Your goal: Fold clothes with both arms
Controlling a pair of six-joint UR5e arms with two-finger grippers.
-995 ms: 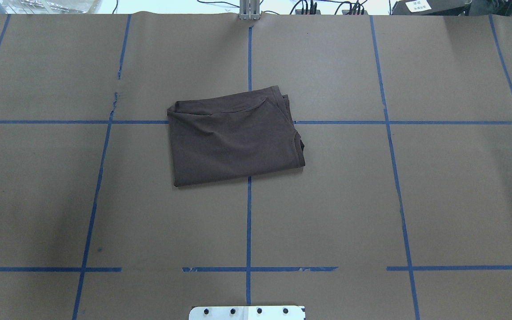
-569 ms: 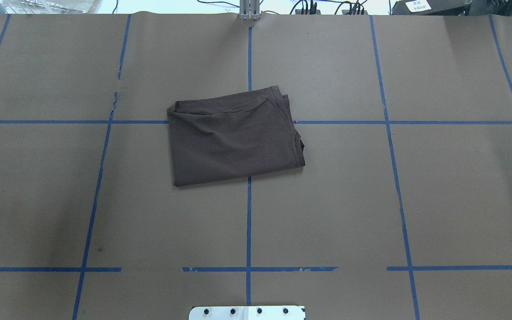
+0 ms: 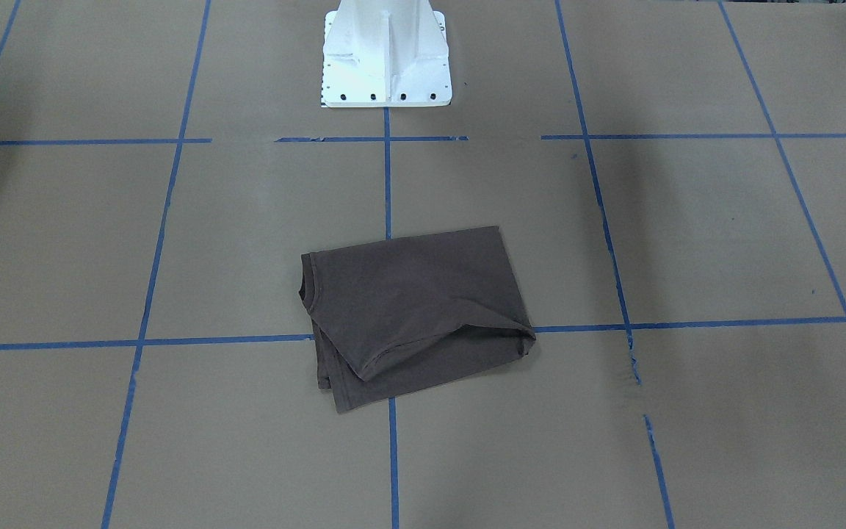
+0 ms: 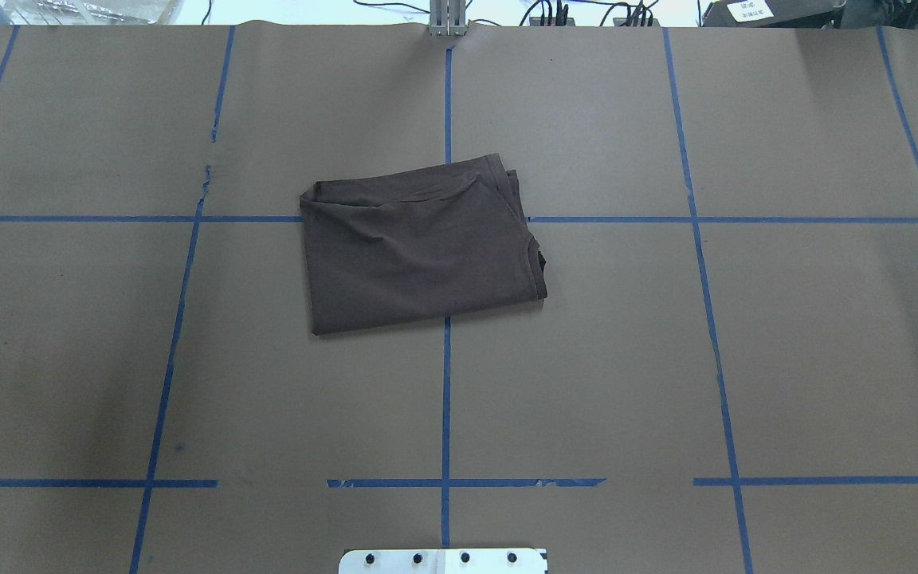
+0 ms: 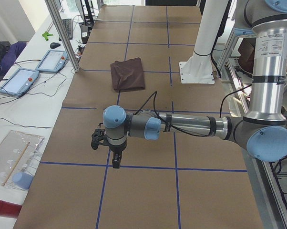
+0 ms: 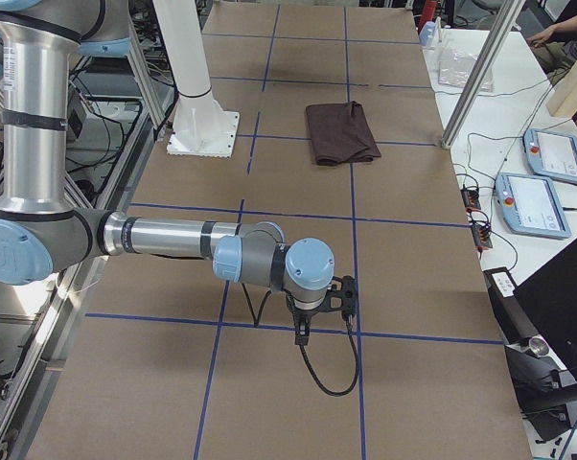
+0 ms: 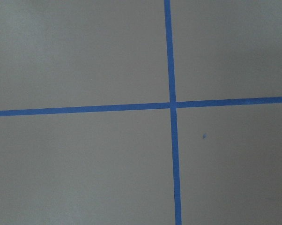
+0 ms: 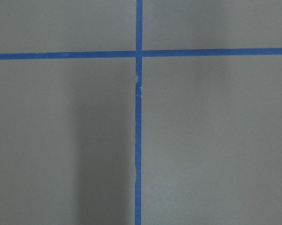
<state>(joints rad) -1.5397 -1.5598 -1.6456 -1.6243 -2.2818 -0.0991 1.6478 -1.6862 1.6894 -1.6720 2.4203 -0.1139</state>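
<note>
Lying flat at the middle of the table (image 4: 666, 359), the T-shirt (image 4: 423, 247) is folded into a compact, slightly skewed rectangle astride a crossing of the blue tape (image 4: 445, 399) grid. Its collar (image 4: 539, 265) shows at the edge on the robot's right. On the far side, one layer sits a little out of line with the layers beneath. Judged from this, the folding is done or nearly so; only that loose far edge could want squaring.

Nothing touches the garment. The white pedestal (image 3: 386, 55) stands well apart from it on the centre line.

The left arm (image 5: 191, 125) reaches out high over bare paper at its own end of the table, with the left gripper (image 5: 116, 164) pointing down, well clear of the cloth. The right arm (image 6: 164, 237) mirrors this at the opposite end, its right gripper (image 6: 301, 333) also pointing down. Both wrist cameras show only paper and tape crossings. This placement probably leaves the shirt unobstructed for inspection.

Whether the fingers of either gripper are apart or together cannot be told, as only the side views show them.
</note>
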